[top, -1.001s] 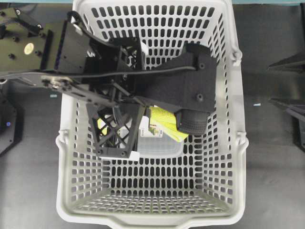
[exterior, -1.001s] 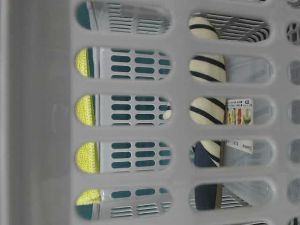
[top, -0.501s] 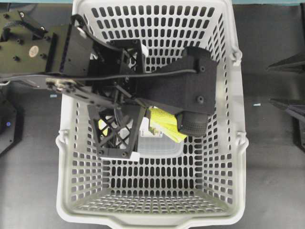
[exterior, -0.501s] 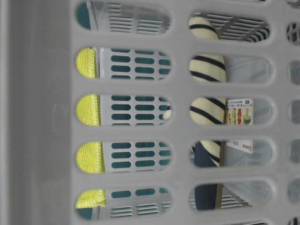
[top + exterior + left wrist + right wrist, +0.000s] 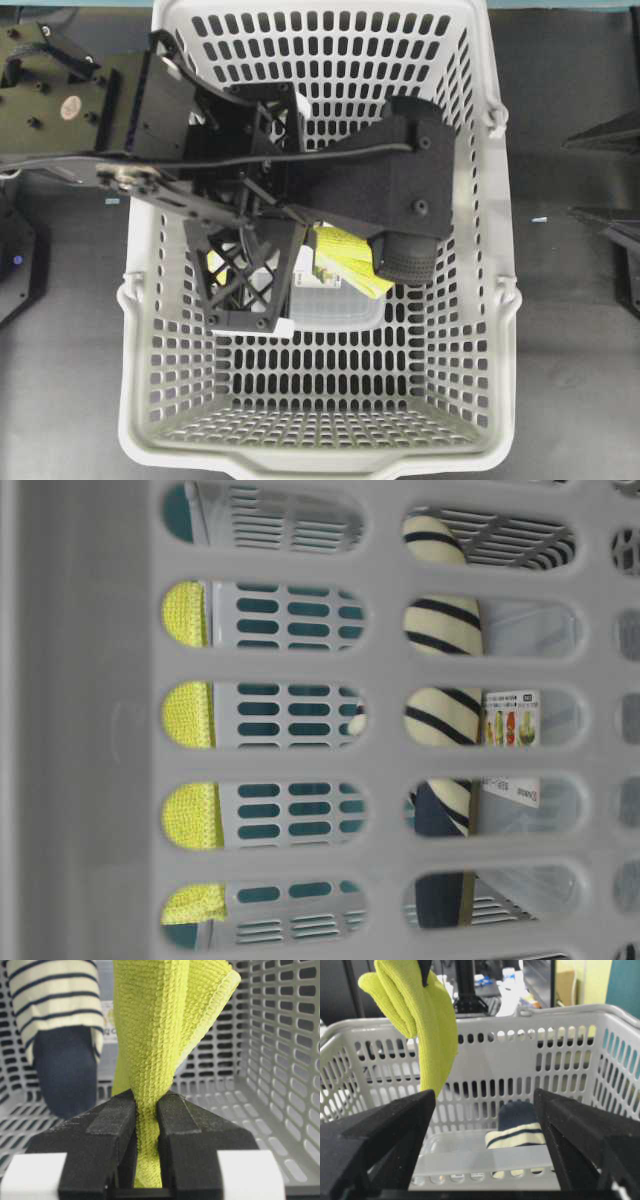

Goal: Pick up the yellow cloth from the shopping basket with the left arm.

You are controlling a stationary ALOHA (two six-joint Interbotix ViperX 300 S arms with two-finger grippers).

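The yellow cloth hangs bunched from my left gripper, whose black pads are shut on its fold. In the right wrist view the cloth dangles over the far rim of the shopping basket. From overhead the left arm reaches in from the left, and the cloth shows beneath its lattice frame. Through the slots of the basket wall the cloth appears at the left. My right gripper is open outside the basket's near side, with nothing between its fingers.
A cream-and-navy striped slipper lies on the basket floor beside the hanging cloth; it also shows as the slipper. A clear plastic container with a printed label sits on the floor under the gripper.
Over the last second the left arm shifted slightly toward the basket's near end and the cloth swung a little wider in the side slots. Since half a second ago almost nothing has moved.
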